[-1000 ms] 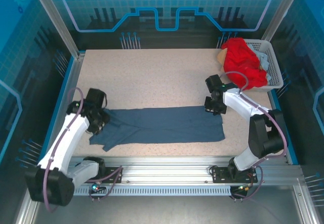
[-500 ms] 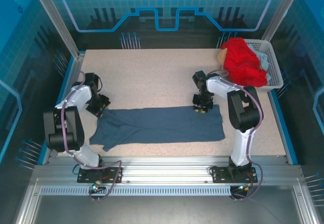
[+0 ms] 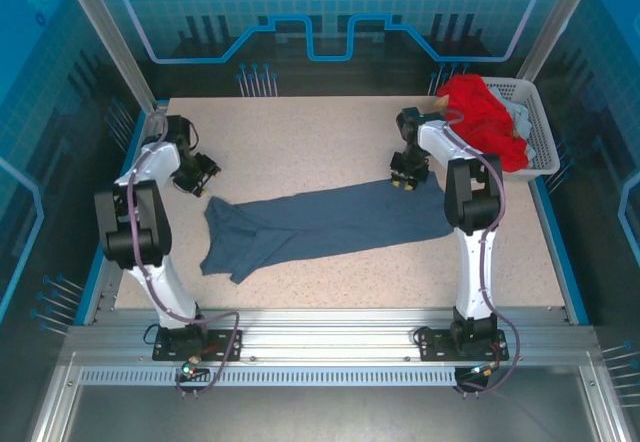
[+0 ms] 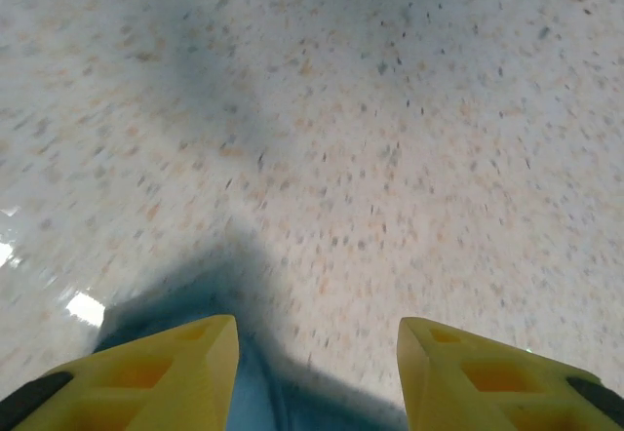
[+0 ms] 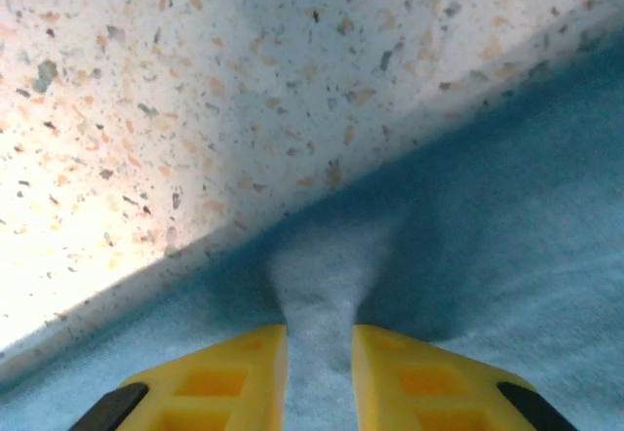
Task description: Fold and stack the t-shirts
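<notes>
The slate-blue t-shirt (image 3: 330, 224) lies in a long slanted band across the table, its left end bunched near the front left. My right gripper (image 3: 403, 180) is slightly open and opening over its back edge near the right end; in the right wrist view the blue cloth (image 5: 507, 207) lies unpinched in the gap between the yellow fingers (image 5: 244, 372) of that gripper (image 5: 320, 338). My left gripper (image 3: 203, 182) stands open just beyond the shirt's left corner, and in the left wrist view it (image 4: 317, 329) shows speckled table in its gap with blue cloth (image 4: 258, 402) at the bottom edge. The red t-shirt (image 3: 485, 127) is heaped in the basket.
The white perforated basket (image 3: 540, 122) sits at the back right corner, with a pale cloth beside the red heap. Blue side rails border the speckled table (image 3: 300, 142), and both arm bases are bolted to the metal rail at the front.
The right gripper has pulled the shirt's right edge toward the back, so the shirt now lies slanted. The left gripper has moved back and stands open off the shirt's left corner.
</notes>
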